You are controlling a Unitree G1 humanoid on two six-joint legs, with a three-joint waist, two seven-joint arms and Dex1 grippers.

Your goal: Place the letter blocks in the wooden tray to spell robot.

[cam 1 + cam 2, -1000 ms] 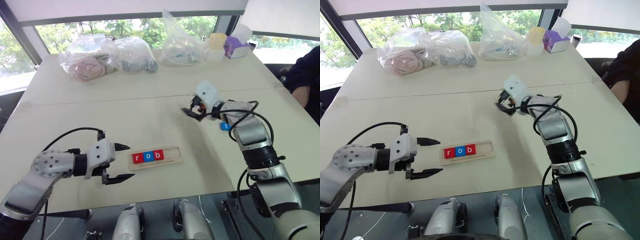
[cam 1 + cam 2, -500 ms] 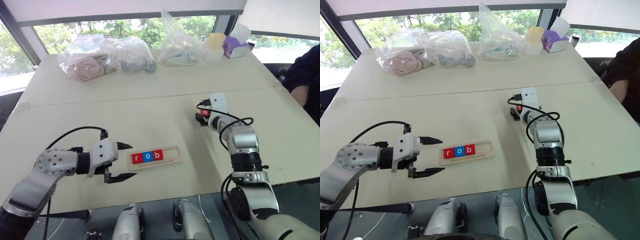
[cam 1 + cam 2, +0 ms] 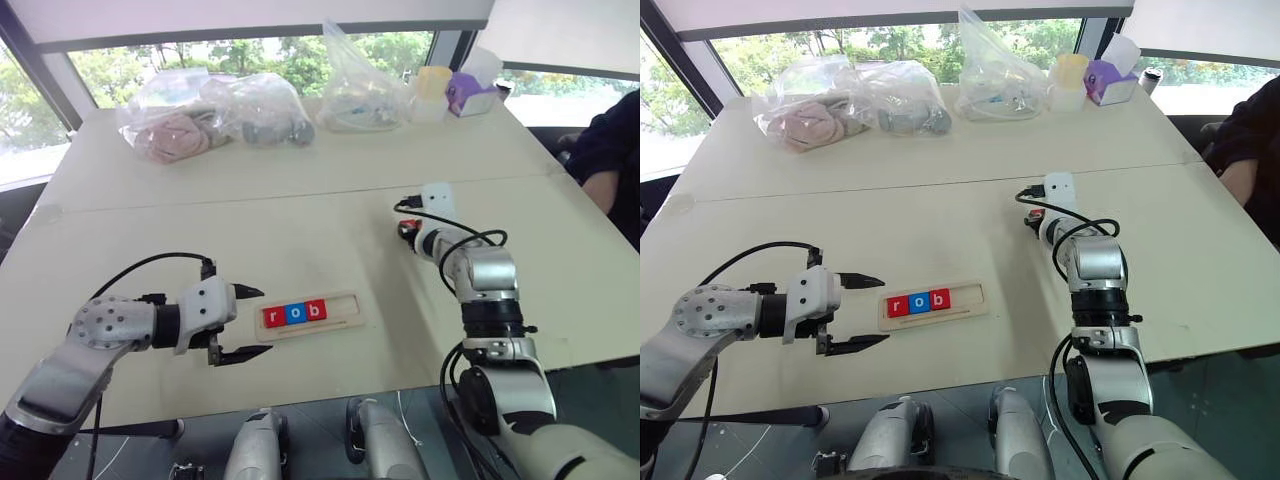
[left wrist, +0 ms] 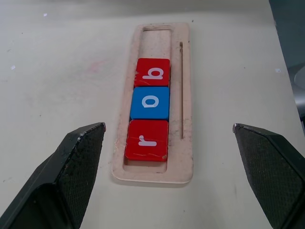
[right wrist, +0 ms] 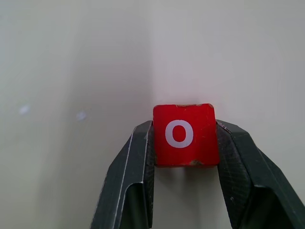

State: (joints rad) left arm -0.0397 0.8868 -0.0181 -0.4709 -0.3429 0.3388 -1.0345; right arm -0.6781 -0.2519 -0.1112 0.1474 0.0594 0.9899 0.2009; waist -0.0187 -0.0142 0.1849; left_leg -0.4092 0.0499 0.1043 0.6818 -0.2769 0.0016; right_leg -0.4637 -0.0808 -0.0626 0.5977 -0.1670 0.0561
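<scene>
Right end effector [image 5: 183, 143] now lower (tabletop).

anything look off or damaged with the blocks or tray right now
Nothing is spilled or askew. The r, o, b blocks sit straight in the wooden tray. Only wear shows: the red o block pinched in the right end effector has chipped corners, and the r tile looks scuffed.
</scene>
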